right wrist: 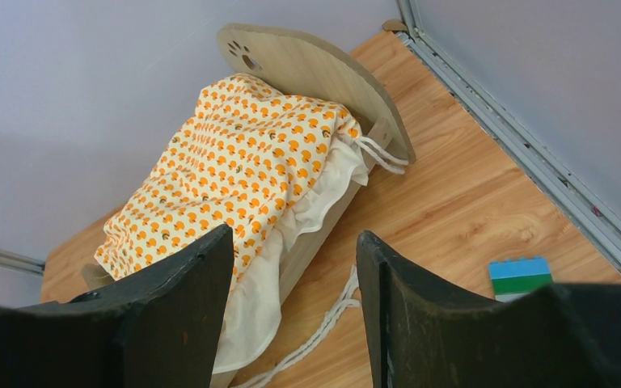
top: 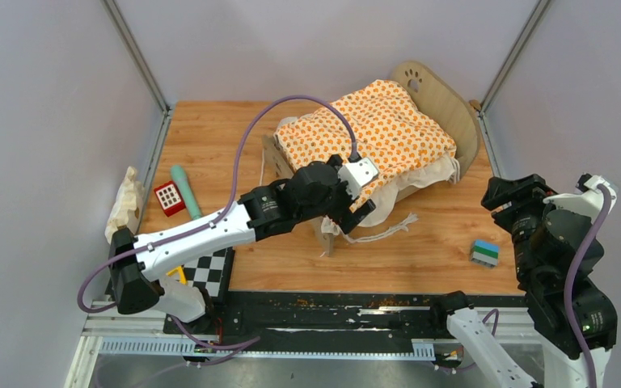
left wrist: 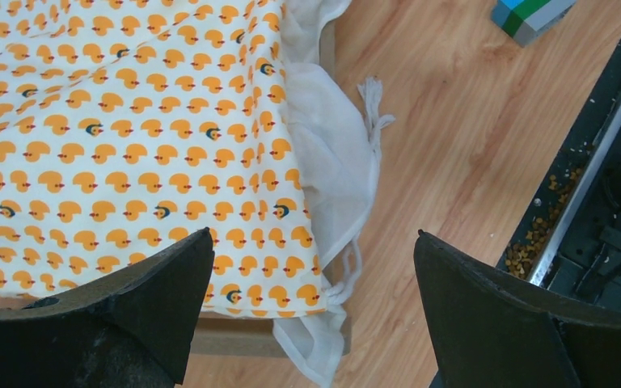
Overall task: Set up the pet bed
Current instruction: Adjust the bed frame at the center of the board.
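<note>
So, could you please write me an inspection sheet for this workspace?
Surface: wooden table, crumbs on the near black rail.
Job's things: pet bed at the back, orange cushion on it, ties hanging off.
Clutter: coloured block, green stick, red tile, checkered board.
Grippers: left gripper open above the cushion's corner; right gripper open, empty.
Cables: purple cable arcs over the left arm.
Surroundings: grey walls.

The orange-patterned cushion (right wrist: pixel 234 170) covers the pet bed (right wrist: pixel 315 69), its cream edge spilling over the right side toward the counter (right wrist: pixel 453 202). A blue-green block (right wrist: pixel 520 276) lies near right. The fingers (right wrist: pixel 182 315) stand apart, empty.
</note>
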You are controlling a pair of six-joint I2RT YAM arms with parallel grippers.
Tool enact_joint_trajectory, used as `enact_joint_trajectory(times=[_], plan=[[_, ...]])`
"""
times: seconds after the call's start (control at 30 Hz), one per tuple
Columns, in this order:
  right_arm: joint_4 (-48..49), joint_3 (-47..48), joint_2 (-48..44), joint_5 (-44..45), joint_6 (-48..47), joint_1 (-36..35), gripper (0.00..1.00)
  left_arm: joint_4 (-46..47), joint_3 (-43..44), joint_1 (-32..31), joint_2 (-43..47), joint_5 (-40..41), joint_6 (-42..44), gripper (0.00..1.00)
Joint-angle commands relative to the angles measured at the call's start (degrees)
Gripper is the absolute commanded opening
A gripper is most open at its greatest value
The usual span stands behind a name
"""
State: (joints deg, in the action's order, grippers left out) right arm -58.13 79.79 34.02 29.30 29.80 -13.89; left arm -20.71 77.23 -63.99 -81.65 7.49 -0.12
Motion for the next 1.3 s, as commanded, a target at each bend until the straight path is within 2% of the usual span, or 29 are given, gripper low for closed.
enact_joint_trajectory(times=[0.0,0.17,0.37,0.53,0.83,1.0,1.13,1.27], plan=[[-0.2,-1.5,0.0,-0.4,-2.5,0.2,0.57,0.2,3.2,-0.4,-0.3,-4.9,1.7,0.99],[0.1,-2.3,-1.0,-0.7,-2.6,0.2,0.57,-3.2,13.0,-0.4,-11.5,-9.2,4.0,0.91],[-1.5,-0.6,-1.9,-1.6,-2.6,0.2,0.57,-4.6,26.5,-0.6,-28.2,-9.4,7.2,0.9],[-2.5,-0.2,-2.1,-2.5,-2.8,0.1,0.56,-4.4,34.7,-0.5,-37.1,-7.6,9.2,0.92],[-2.6,-1.2,-2.6,-3.3,-3.6,0.2,0.56,0.3,36.7,-0.5,-41.8,-0.8,10.8,0.95],[-2.3,-2.1,-2.7,-4.0,-3.9,0.2,0.56,0.4,38.9,-0.3,-44.3,-0.2,10.5,0.96],[-2.2,-2.6,-2.8,-4.6,-4.0,0.2,0.56,-1.7,42.5,0.3,-48.0,-3.2,9.0,0.93],[-2.1,-3.2,-2.9,-5.2,-4.0,0.2,0.56,-1.9,43.2,0.8,-49.8,-5.7,7.5,0.85]])
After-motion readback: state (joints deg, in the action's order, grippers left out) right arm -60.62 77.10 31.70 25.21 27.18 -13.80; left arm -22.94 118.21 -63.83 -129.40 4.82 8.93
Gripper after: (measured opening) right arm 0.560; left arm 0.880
